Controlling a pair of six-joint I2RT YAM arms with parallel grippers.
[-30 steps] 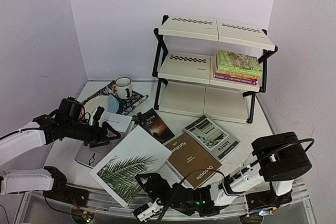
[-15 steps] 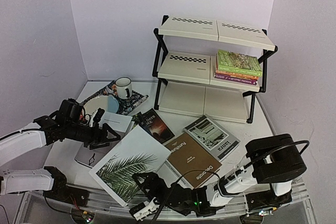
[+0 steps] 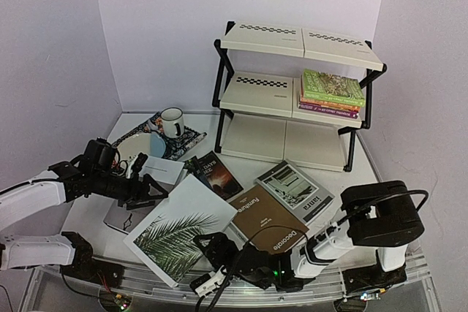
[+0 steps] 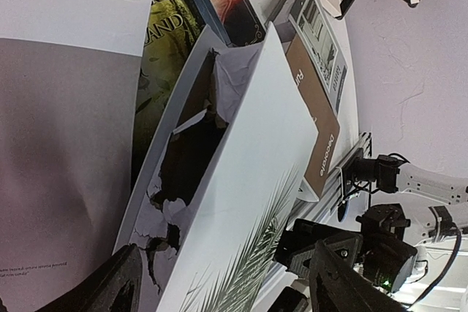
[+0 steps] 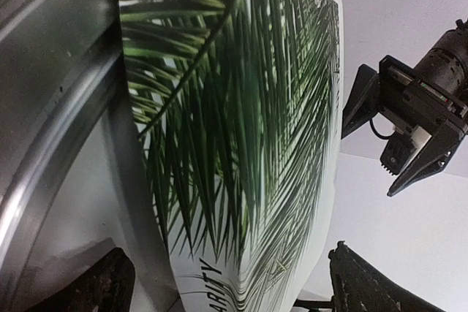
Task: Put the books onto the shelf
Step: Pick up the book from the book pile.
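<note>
Shelf (image 3: 267, 38) bottom tier free; middle right taken by book stack (image 3: 333, 93); top free.

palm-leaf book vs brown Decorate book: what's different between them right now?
The palm-leaf book is white with a green frond, and larger; the Decorate book is plain brown, smaller. The left gripper and right gripper, both open, bracket the palm-leaf book, not the Decorate book. Both books lie on the table, not the shelf.

The shelf (image 3: 292, 93) is set at one o'clock on the table (image 3: 358, 173), a stack (image 3: 330, 93) laid on its middle tier. The mug (image 3: 172, 122) is placed at eleven, the palm book (image 3: 179, 228) at seven, Decorate (image 3: 267, 221) at five.
</note>
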